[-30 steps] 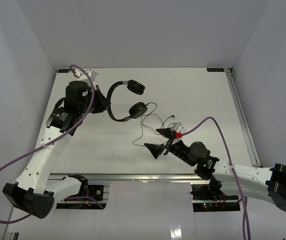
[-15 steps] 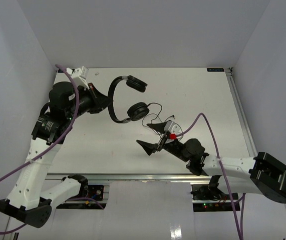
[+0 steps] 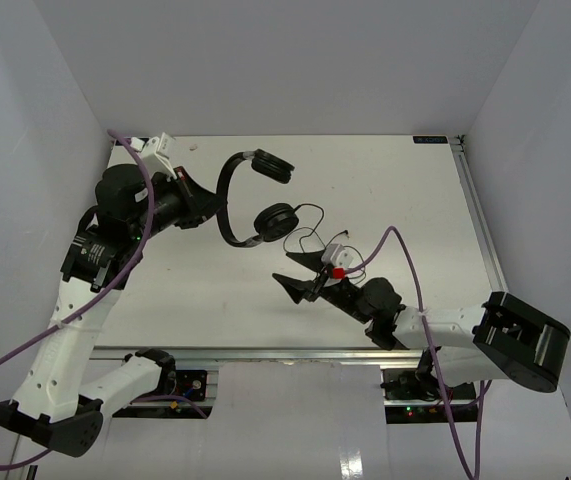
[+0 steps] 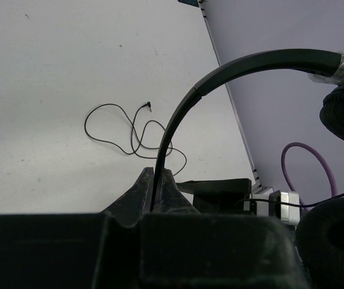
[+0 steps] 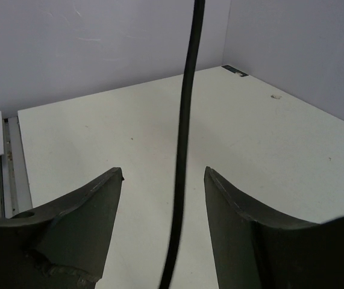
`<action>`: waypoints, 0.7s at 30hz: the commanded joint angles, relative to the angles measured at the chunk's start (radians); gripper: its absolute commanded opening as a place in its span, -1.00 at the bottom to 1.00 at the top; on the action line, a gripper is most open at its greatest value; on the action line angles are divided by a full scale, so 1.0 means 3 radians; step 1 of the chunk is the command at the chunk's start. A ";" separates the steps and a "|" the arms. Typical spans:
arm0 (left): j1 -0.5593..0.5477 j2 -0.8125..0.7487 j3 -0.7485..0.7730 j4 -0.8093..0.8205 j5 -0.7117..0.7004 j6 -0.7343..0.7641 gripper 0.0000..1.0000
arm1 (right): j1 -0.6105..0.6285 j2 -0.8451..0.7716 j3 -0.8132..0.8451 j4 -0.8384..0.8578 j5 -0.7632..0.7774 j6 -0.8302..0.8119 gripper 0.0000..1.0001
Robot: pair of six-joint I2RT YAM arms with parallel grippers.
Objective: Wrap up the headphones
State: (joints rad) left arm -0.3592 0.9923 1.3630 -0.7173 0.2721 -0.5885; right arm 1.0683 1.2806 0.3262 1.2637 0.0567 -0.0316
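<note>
I've got the white table (image 3: 445,200). A thin blk cable (image 4: 134,133) lies looped on it w/ plug end, well apart from dark sticker (image 3: 427,139) at far rt corner.

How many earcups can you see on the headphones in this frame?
2. The far earcup is toward the back edge of the table; the near earcup is nearer the front, beside the loose cable. Neither is hidden.

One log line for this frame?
left gripper: shut on headphones headband | right gripper: open, cable between jaws, not clamped | wrap: not begun
</note>
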 commanded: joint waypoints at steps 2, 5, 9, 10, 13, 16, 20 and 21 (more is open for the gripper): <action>-0.0015 -0.0144 0.0146 0.0147 0.0199 -0.0202 -1.00 | 0.0013 0.0193 -0.0085 0.0839 0.0185 0.0071 0.13; -0.0015 -0.0189 0.0146 0.0175 0.0253 -0.0241 -1.00 | 0.0013 0.0304 -0.0097 0.1033 0.0208 0.0126 0.00; -0.0015 -0.0189 0.0247 0.0111 0.0233 -0.0232 -1.00 | 0.0013 0.0435 -0.0166 0.1253 0.0240 0.0243 0.00; -0.0015 -0.0189 0.0271 0.0100 0.0231 -0.0230 -1.00 | 0.0013 0.0453 -0.0197 0.1325 0.0248 0.0251 -0.01; -0.0015 -0.0205 0.0307 0.0083 0.0238 -0.0234 -1.00 | 0.0013 0.0511 -0.0267 0.1460 0.0266 0.0264 -0.04; -0.0015 -0.0231 0.0289 0.0080 0.0284 -0.0242 -1.00 | 0.0013 0.0553 -0.0309 0.1507 0.0261 0.0252 -0.14; -0.0015 -0.0285 0.0253 0.0087 0.0369 -0.0286 -1.00 | 0.0013 0.0618 -0.0341 0.1603 0.0252 0.0227 -0.43; -0.0015 -0.0308 0.0237 0.0098 0.0405 -0.0307 -1.00 | 0.0013 0.0632 -0.0341 0.1615 0.0245 0.0218 -0.55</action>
State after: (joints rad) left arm -0.3592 0.9366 1.4166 -0.7188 0.3377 -0.6404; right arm 1.0683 1.4508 0.2330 1.2827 0.1102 0.0434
